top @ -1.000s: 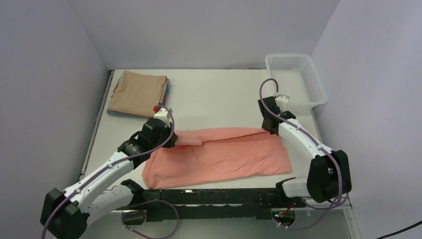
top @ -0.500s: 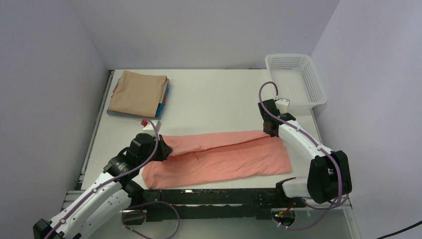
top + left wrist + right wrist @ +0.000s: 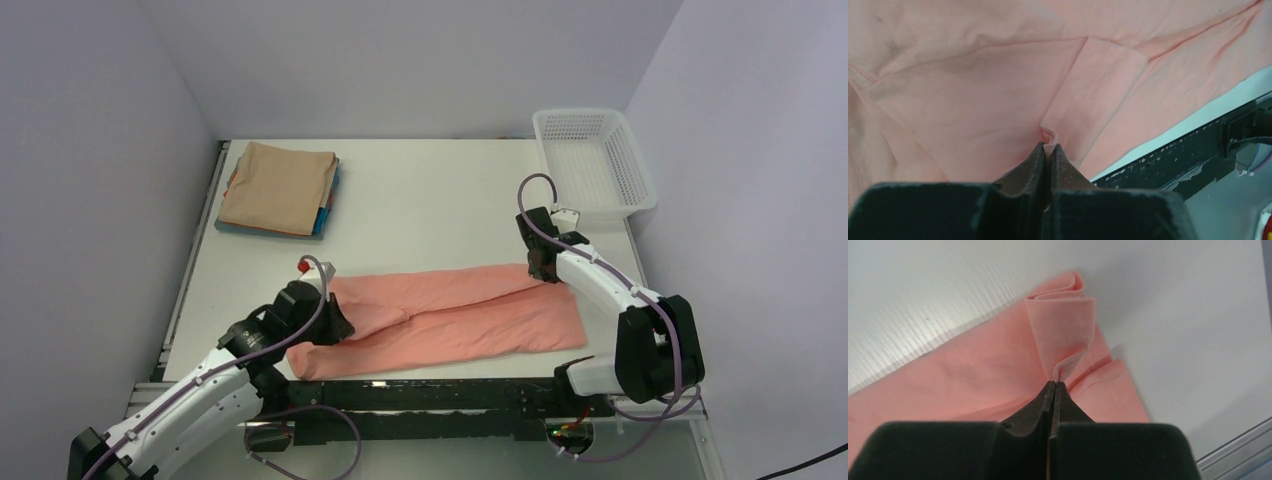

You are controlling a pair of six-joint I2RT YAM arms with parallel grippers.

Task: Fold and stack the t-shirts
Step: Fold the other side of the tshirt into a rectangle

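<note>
Reaching in low from the lower left of the overhead view, your left arm lay slanted over the near side of the table (image 3: 430, 190), elbow down. The left gripper (image 3: 1048, 146) was clenched on a small pucker of the salmon-pink t-shirt (image 3: 450, 312), just beside a folded hem. Your right arm rose from its base at the lower right, bent at the elbow and leaned in toward the centre with the wrist tipped down. The right gripper (image 3: 1054, 384) was pinched tight on a folded corner of the same shirt, the cloth curling into a small roll just beyond the fingertips. The shirt lay as a long band across the lower middle of the overhead frame, reaching from one claw to the other, its upper part doubled over lengthwise. In the upper left sat the stack (image 3: 328, 208) of folded shirts, the tan t-shirt (image 3: 278, 185) on top, blue and reddish edges showing beneath. A white mesh basket (image 3: 640, 185) stood at the upper right, well apart from the pink shirt.
</note>
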